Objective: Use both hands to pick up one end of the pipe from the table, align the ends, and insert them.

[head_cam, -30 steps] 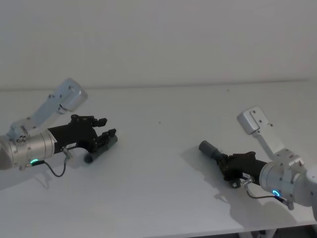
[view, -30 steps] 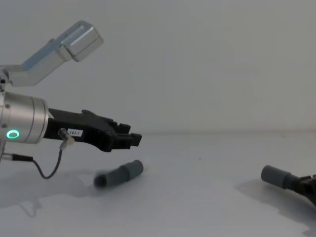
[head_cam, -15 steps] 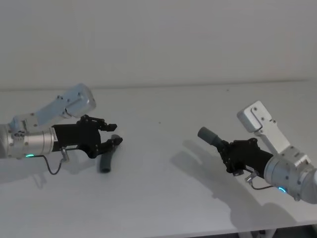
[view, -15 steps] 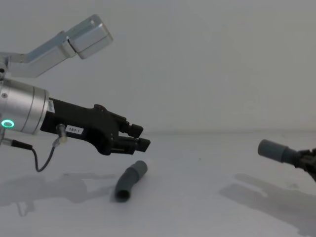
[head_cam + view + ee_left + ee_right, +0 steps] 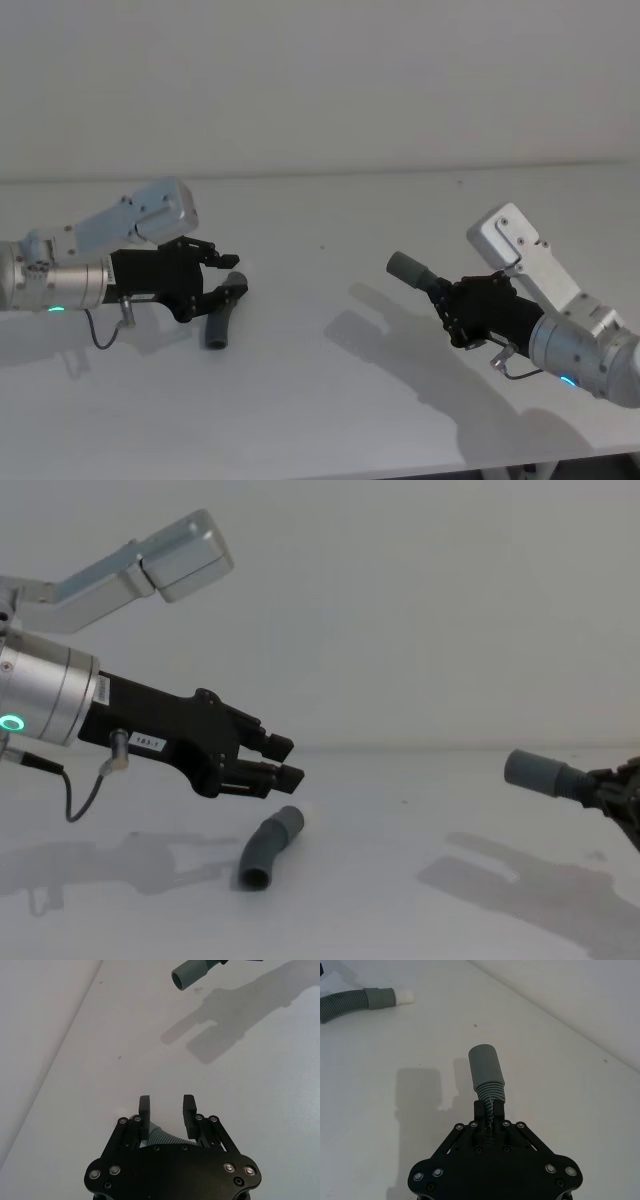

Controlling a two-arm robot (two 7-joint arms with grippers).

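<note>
Two pipes (image 5: 219, 325) (image 5: 408, 267), two grippers (image 5: 232, 273) (image 5: 446, 302), one table (image 5: 330, 400)

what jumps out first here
The right gripper, jaws shut, holds a hose piece up off the table, cuff aimed toward the robot's left. On the left, the left gripper hangs with jaws open over a bent hose lying on the table.

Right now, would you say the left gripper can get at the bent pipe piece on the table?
Probably yes: the left gripper hovers open right above the bent pipe piece, which lies on the table with nothing between them. The right gripper holds the other piece.
</note>
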